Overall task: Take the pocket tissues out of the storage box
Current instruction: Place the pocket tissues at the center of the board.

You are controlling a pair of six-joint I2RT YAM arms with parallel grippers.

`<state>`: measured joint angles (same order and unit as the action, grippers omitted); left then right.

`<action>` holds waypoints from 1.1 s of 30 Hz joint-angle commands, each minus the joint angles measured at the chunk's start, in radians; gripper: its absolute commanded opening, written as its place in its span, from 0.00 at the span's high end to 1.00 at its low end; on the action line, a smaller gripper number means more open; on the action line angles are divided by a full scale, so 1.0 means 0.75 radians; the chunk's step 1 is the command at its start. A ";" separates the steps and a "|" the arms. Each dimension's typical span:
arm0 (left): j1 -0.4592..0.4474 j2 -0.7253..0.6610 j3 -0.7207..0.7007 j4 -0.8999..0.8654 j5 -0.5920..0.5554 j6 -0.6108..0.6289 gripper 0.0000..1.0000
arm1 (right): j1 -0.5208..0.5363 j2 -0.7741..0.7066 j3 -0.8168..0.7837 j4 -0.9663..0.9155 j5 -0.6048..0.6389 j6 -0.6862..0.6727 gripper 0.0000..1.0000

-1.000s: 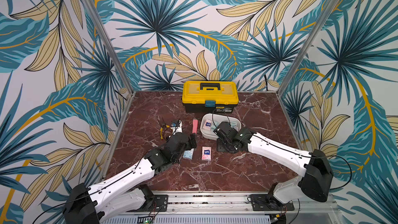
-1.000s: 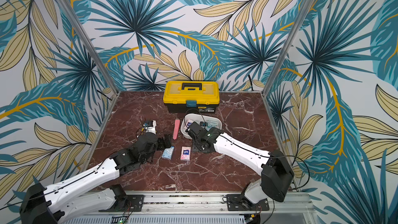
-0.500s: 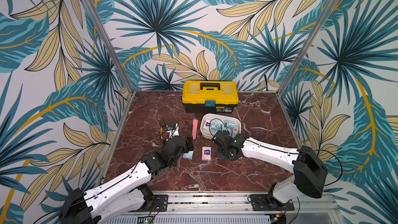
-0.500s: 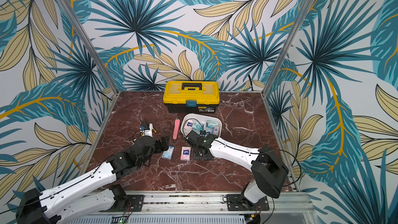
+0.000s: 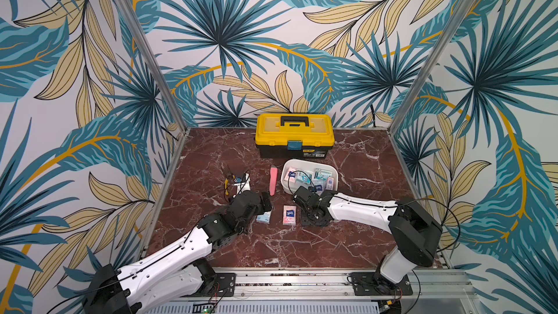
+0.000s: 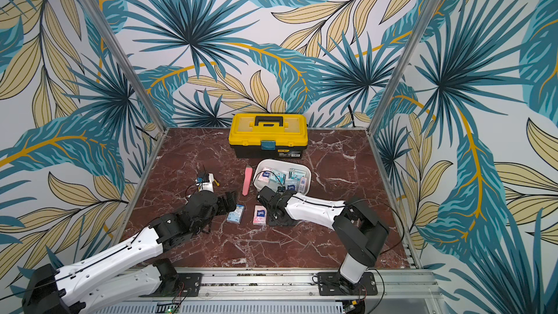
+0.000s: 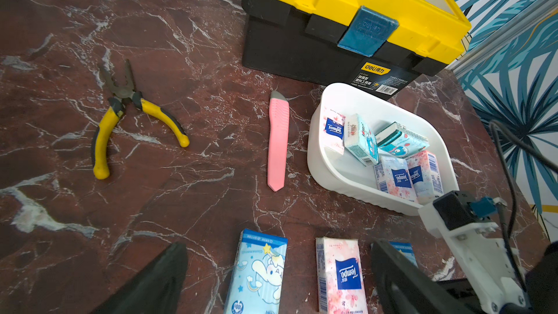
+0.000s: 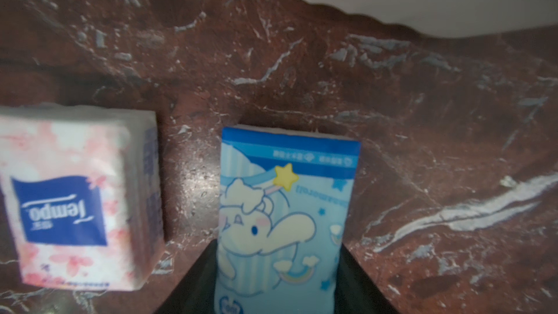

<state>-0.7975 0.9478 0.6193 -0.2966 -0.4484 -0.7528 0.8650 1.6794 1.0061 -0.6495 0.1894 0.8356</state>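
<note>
The white storage box holds several pocket tissues. In front of it a pink pack and a light-blue cartoon pack lie flat on the table. My right gripper is down at the table to the right of the pink pack. It is starting to let go of another light-blue cartoon pack, which the arm hides in both top views. My left gripper stands open over the far end of the lying blue pack, holding nothing.
A yellow-and-black toolbox stands behind the storage box. A pink utility knife lies left of the box, and yellow-handled pliers lie further left. Patterned walls close in the marble table on three sides.
My right gripper has come forward from the storage box's front edge and down to the table beside the pink pack, carrying the blue pack. The left arm has shifted only slightly.
</note>
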 commanded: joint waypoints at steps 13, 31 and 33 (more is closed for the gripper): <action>0.004 0.009 -0.016 -0.002 -0.020 -0.001 0.00 | 0.007 0.001 -0.002 -0.018 0.001 -0.014 0.29; 0.006 0.038 -0.008 0.085 -0.067 0.014 0.00 | -0.065 -0.126 0.283 -0.224 0.050 -0.264 0.20; 0.006 0.043 -0.003 0.087 -0.071 0.016 0.00 | -0.073 -0.123 0.322 -0.229 0.043 -0.311 0.20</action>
<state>-0.7975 0.9749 0.6193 -0.2550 -0.4797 -0.7506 0.8230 1.6024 1.2152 -0.7658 0.2028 0.6876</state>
